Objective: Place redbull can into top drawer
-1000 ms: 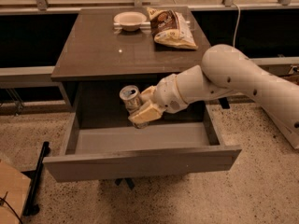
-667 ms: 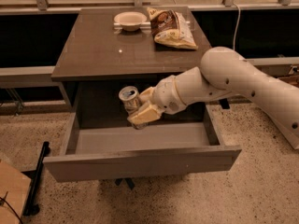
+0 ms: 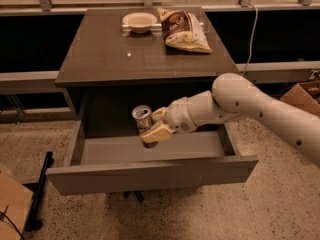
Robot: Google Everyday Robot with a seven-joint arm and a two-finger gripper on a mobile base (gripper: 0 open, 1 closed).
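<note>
The redbull can (image 3: pixel 142 118) is upright, its silver top showing, held inside the open top drawer (image 3: pixel 150 173) near the drawer's middle back. My gripper (image 3: pixel 152 126) comes in from the right on a white arm and is shut on the can, with one cream finger (image 3: pixel 156 133) in front of the can and the other behind it. The can's middle is hidden by the finger, and I cannot tell whether its bottom touches the drawer floor. The drawer is pulled far out below the dark tabletop (image 3: pixel 100 59).
A crinkled snack bag (image 3: pixel 183 30) and a pale bowl (image 3: pixel 140 22) sit at the back of the tabletop. A cardboard box (image 3: pixel 305 95) stands at the right, another at the lower left (image 3: pixel 12 209). A black stand leg (image 3: pixel 39 194) lies on the floor at left.
The gripper and can have sunk slightly lower into the drawer; otherwise nothing has visibly moved.
</note>
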